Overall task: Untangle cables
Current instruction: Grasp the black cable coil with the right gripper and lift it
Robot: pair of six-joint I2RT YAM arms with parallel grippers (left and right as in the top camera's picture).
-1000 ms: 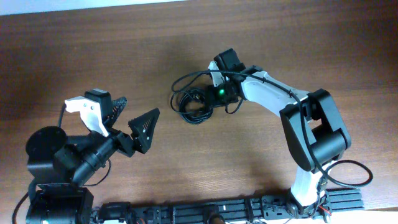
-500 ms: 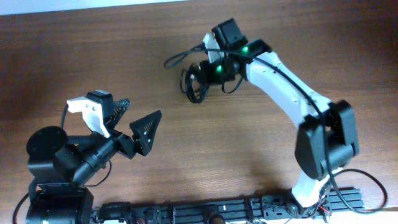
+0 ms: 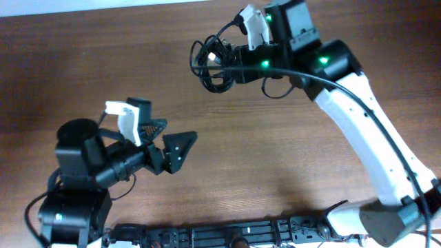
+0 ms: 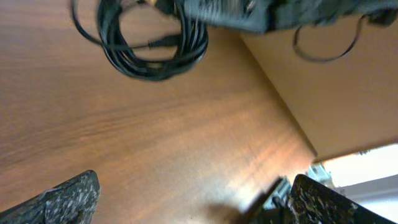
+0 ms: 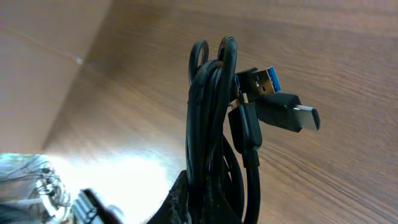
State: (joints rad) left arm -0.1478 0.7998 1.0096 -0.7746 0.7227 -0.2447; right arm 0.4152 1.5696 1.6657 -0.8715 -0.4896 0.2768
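Nearest: left gripper [image 3: 169, 138], jaws wide apart, nothing btwn them, above the tabletop [image 3: 275, 158]. Farther back, right gripper [image 3: 226, 58], jaws clamped on the cables [image 3: 209, 65], one coiled bundle near the far edge; jaw tips buried in cord. Right wrist view: bundle's long axis runs up-down, btm cut off, two plugs [image 5: 280, 102] pointing right.

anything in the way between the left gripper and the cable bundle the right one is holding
Nothing visible stands in the way. The left gripper is open and faces the cables, with only bare table between them. The cables hang as one bundle from the shut right gripper.
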